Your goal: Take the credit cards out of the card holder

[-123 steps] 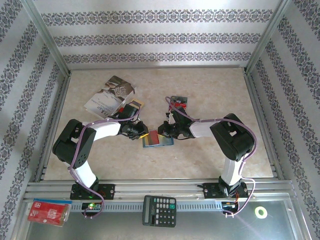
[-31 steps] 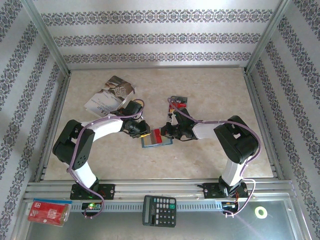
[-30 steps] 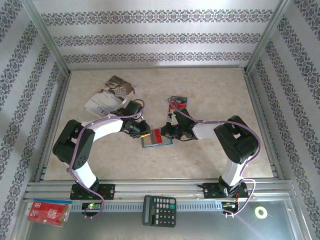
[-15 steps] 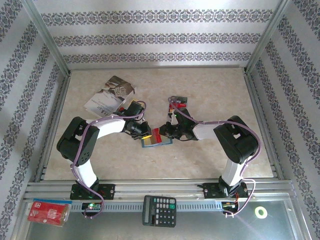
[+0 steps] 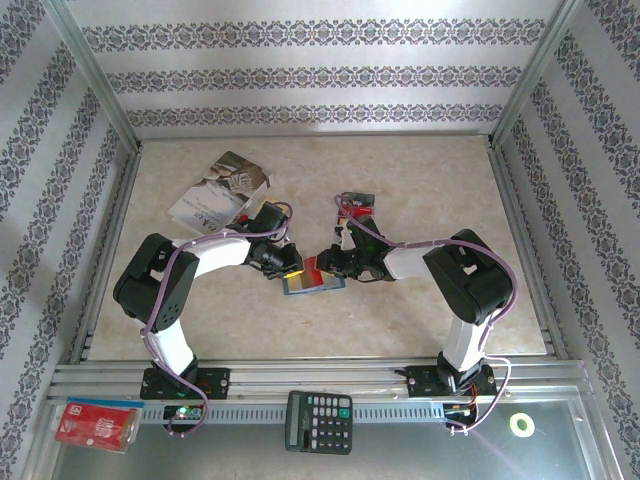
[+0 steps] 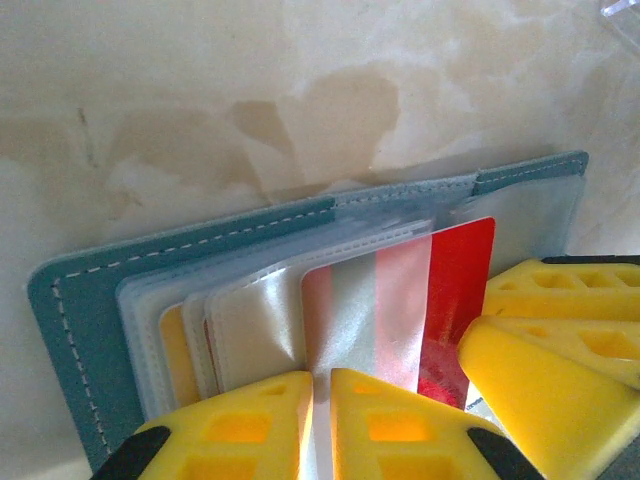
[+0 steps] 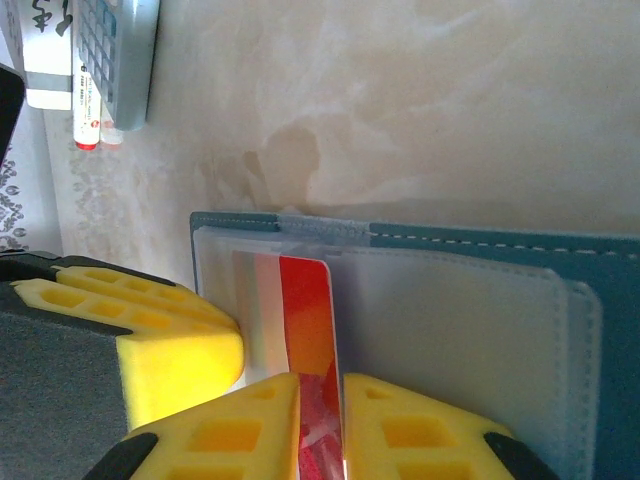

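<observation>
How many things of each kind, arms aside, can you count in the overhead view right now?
Blue bifold wallet: 1
Red plastic card: 1
Black desk calculator: 1
Red flat packet: 1
Printed paper booklet pile: 1
Green ring: 1
Small dark-and-red item, too small to identify: 1
Total: 7

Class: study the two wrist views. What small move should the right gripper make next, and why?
Probably close on the red card, to draw it straight back out of its clear sleeve: the right gripper is still open around its free end, part sits inside, and the left gripper clamps the card holder.
</observation>
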Available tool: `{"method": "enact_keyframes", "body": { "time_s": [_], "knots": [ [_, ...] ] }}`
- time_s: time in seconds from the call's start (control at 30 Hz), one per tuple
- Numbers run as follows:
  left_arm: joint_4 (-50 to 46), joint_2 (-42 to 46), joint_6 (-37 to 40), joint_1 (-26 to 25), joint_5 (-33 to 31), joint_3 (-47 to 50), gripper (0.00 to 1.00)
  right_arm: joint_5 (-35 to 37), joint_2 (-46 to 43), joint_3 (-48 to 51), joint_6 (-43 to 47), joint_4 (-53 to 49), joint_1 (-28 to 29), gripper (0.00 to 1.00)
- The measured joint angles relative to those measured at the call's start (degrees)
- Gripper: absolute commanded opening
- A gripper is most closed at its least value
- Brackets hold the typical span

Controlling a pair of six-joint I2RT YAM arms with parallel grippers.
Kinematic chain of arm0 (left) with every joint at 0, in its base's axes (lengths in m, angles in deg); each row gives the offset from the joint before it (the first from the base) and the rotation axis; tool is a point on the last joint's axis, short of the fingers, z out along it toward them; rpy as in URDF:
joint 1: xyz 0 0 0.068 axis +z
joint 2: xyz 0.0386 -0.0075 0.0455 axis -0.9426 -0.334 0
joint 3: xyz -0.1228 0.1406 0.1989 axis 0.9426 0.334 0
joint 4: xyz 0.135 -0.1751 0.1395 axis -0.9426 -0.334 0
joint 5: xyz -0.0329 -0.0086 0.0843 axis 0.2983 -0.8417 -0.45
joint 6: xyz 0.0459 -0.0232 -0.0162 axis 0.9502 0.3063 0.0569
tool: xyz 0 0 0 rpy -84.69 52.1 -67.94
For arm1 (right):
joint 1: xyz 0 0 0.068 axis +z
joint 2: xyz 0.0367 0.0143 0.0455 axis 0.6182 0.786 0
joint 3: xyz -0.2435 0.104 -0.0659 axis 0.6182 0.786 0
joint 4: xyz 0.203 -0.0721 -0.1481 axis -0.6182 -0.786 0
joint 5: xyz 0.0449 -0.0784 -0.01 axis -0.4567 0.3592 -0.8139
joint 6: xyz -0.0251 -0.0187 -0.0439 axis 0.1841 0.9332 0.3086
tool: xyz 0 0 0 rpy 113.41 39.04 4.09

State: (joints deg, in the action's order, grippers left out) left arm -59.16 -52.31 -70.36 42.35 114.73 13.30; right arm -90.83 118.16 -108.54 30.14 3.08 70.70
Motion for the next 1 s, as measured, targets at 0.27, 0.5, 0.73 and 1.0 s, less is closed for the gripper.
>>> {"method": "enact_keyframes", "body": {
  "time_s": [0.27, 0.5, 0.73, 1.0],
  "knots": [
    [0.09, 0.22, 0.02, -0.02, -0.17, 0.11, 0.16, 0.02, 0.26, 0.66, 0.24, 1.03, -0.02, 0.05],
    [0.28, 1.88, 1.03, -0.31, -2.38, 0.74, 0.25, 2.05, -5.05, 3.91, 1.92, 2.47, -0.52, 0.0],
    [2.08, 7.89, 3.04, -0.31, -5.73, 1.62, 0.47, 3.43, -15.26, 8.26, 6.16, 3.17, -3.65, 0.0],
    [11.93, 11.13, 2.89, -0.26, -2.25, 1.62, 0.66, -1.33, -21.64, 8.02, 7.65, 4.94, -7.82, 0.0]
  ]
}}
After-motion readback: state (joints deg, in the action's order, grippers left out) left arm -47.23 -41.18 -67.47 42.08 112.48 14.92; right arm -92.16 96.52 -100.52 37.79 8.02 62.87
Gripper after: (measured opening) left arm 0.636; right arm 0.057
